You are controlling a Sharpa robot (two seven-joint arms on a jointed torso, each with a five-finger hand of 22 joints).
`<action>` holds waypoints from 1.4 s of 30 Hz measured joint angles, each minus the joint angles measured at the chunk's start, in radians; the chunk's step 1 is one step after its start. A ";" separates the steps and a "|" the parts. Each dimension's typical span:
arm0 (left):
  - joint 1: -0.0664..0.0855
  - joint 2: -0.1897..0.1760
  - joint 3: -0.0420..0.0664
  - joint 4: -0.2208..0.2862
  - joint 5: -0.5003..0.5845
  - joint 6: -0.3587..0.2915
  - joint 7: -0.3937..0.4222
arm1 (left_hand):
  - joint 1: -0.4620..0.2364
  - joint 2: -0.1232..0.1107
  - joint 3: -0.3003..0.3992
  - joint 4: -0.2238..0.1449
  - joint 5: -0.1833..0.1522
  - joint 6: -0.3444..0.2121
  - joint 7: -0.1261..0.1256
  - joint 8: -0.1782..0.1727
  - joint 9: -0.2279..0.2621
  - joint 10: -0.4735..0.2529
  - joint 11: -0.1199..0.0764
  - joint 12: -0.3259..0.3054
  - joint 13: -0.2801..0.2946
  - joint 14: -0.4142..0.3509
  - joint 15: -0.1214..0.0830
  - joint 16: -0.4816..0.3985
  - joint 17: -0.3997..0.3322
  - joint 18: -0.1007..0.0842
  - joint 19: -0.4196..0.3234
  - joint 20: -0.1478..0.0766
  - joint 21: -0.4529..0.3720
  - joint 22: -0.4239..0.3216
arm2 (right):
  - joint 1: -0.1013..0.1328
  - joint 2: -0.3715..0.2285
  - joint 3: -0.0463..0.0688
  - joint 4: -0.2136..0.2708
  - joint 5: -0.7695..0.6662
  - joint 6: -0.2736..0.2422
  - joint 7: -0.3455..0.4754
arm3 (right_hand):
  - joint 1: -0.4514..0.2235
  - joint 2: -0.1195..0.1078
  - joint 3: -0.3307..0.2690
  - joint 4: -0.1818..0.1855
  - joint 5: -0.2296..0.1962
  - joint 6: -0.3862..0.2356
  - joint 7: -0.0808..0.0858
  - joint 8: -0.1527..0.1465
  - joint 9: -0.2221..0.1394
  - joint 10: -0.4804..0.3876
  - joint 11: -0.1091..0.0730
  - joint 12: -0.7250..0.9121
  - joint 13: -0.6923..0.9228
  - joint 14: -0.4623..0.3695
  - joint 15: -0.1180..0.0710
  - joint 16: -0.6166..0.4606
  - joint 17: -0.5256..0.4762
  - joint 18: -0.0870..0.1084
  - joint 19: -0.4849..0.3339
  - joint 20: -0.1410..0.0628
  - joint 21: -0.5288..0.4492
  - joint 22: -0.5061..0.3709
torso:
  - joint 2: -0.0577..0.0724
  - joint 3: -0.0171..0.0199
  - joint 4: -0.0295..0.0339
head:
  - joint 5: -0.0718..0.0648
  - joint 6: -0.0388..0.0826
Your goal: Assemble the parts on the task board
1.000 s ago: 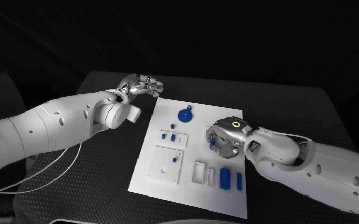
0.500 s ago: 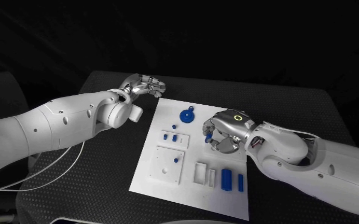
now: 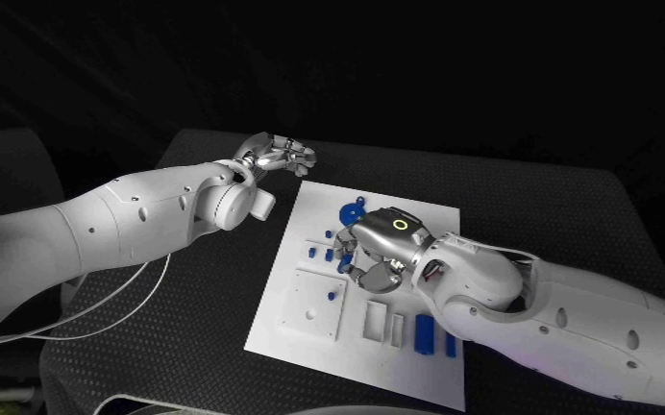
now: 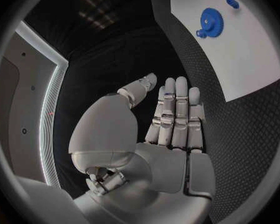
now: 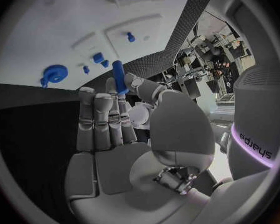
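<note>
The white task board [image 3: 312, 333] lies in the middle of the black table. My right hand [image 3: 372, 254] hovers over the board's middle and pinches a blue peg [image 5: 119, 77] between thumb and a finger, the other fingers held straight. A blue gear [image 3: 348, 211] sits at the board's far end, just beyond that hand, and shows again as the gear [image 5: 55, 73]. Small blue pegs [image 3: 330, 254] stand in a block left of the hand. My left hand [image 3: 282, 158] hangs off the board's far left corner, fingers extended [image 4: 176, 109], holding nothing.
Two blue bars [image 3: 423, 329] lie at the board's near right end beside white slotted blocks [image 3: 374, 319]. A square white plate [image 3: 312, 305] carries one small blue peg [image 3: 330, 294]. A white cable [image 3: 97, 309] runs under my left arm.
My right hand has moved left across the board toward the small pegs and the gear, carrying the blue peg. My left hand stays at the far left corner.
</note>
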 measured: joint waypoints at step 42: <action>0.000 0.059 0.000 -0.050 0.013 0.004 0.001 | 0.000 0.000 0.000 0.000 0.000 0.000 0.000 0.000 0.000 0.000 0.000 0.000 0.000 0.000 0.000 -0.004 0.005 0.000 0.000 0.000 0.000 0.002 | -0.099 0.176 -0.063 -0.144 -0.043 0.009 0.036 | 0.000 0.000 -0.002 -0.002 -0.002 -0.005 0.001 0.001 0.005 0.000 0.004 -0.002 0.000 0.004 0.001 0.000 0.000 0.000 0.001 0.002 0.000 0.000 | -0.013 -0.0102 0.0058 | 0.047 -0.027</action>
